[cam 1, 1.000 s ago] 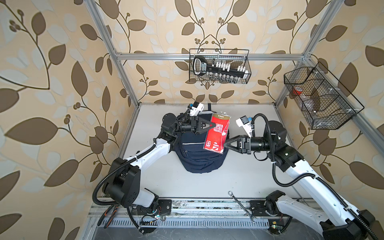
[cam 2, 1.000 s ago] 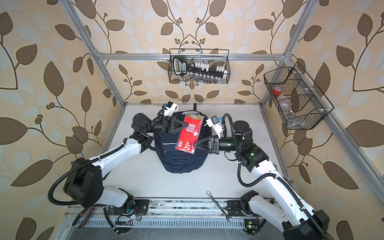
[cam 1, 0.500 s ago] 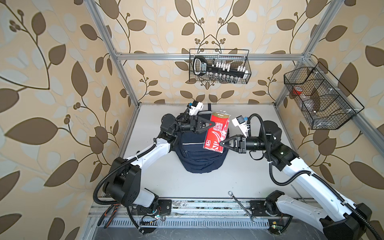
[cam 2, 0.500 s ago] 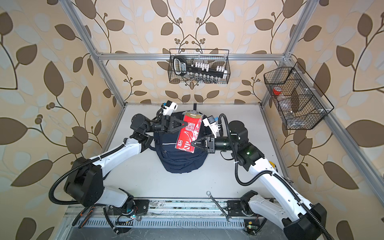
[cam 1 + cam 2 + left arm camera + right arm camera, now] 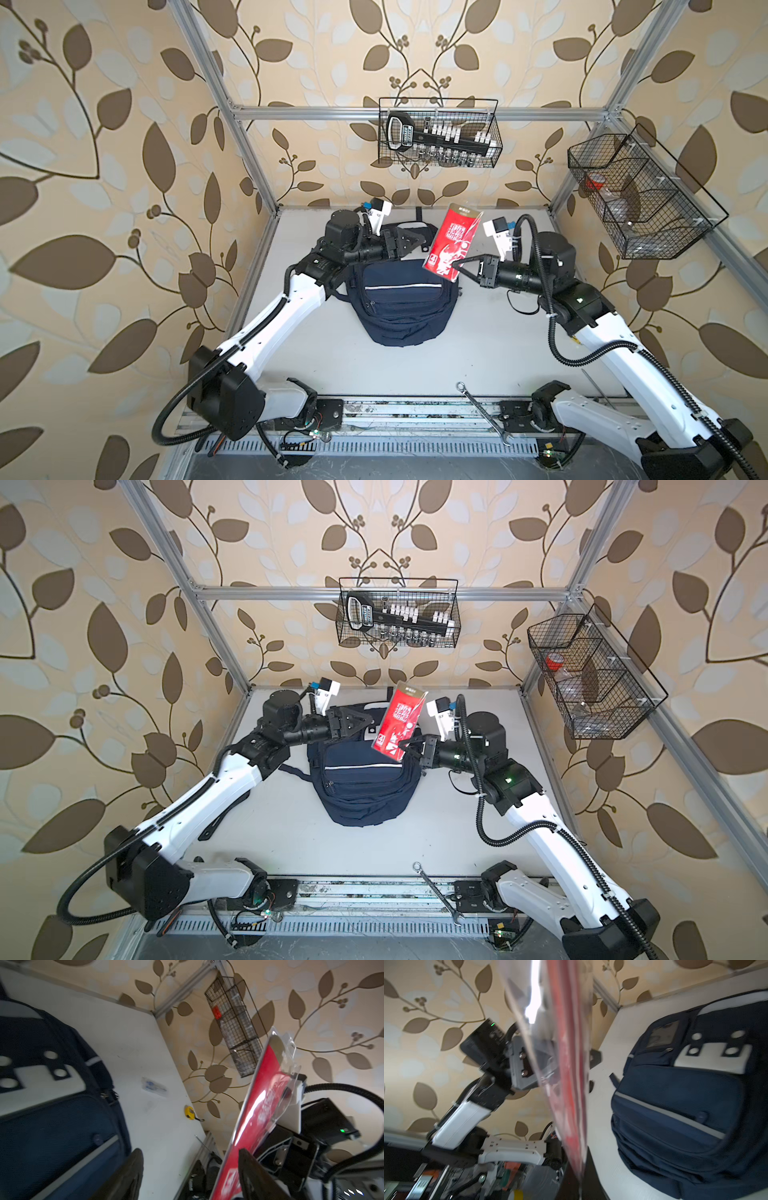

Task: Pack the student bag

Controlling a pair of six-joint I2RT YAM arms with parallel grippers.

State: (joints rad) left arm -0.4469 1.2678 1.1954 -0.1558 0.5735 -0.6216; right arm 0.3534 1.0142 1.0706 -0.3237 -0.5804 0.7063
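student bag [image 5: 399, 303]: lies flat, front up, mid-table [image 5: 478, 357] | right pincer [image 5: 456, 268]: clamped on the lower edge of a red packet [image 5: 453, 239], held tilted above the bag's upper right corner | left pincer [image 5: 419, 243]: jaws wide, over the bag's top end, just beside the packet's edge

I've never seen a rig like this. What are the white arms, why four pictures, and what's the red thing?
They are two robot arms, each ending in a two-fingered gripper. Two pictures look down from overhead, nearly alike; the other two come from cameras on the arms' wrists. On the white table lies a navy student bag. The right gripper is shut on a red packet, held up off the table. The left gripper is open next to the packet. A wrench lies on the front rail; wire baskets hang on the walls.
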